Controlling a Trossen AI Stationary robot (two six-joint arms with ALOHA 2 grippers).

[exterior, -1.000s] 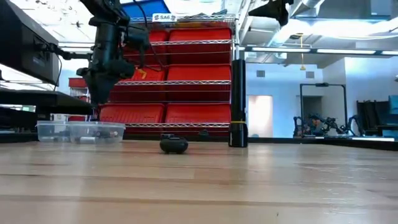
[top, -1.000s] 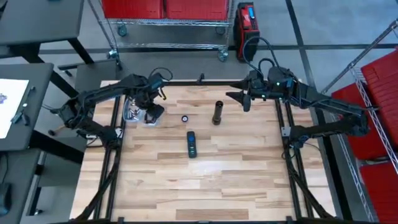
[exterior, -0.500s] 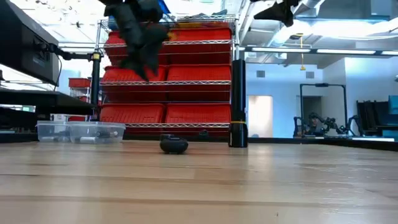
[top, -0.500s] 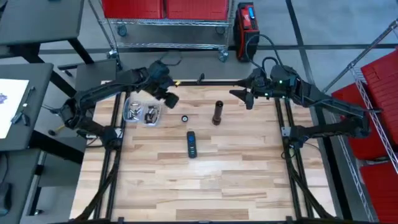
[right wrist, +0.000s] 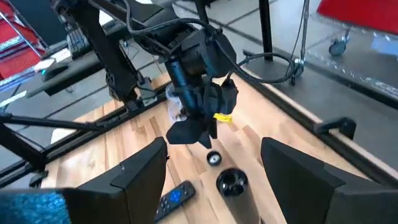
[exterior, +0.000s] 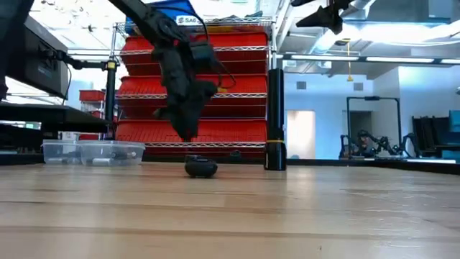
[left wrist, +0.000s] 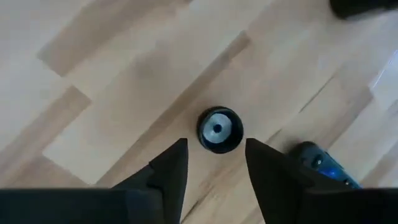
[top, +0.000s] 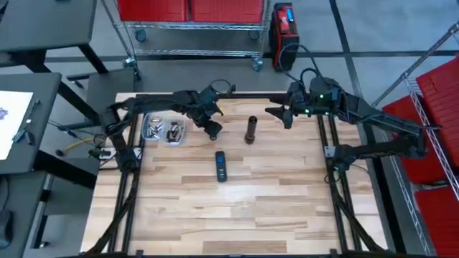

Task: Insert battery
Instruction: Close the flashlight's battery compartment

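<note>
- Since the earlier frames, your left gripper (top: 212, 130) is leaving the clear tub (top: 163, 127) and swinging across to hover over the small round cap (left wrist: 219, 129); your right arm is staying put.
- High view: you are seeing the remote (top: 221, 165) lying on the wooden table (top: 237, 208), with the upright flashlight tube (top: 250, 130) just beyond it and batteries sitting in the tub at the left edge.
- Low view: your left gripper is hanging just above the cap, not touching it.
- Left wrist view: your fingers (left wrist: 172, 167) are standing apart, empty, with the cap between their tips.
- Right wrist view: your right gripper (right wrist: 211, 174) is waiting high with its fingers spread wide, holding nothing.
</note>
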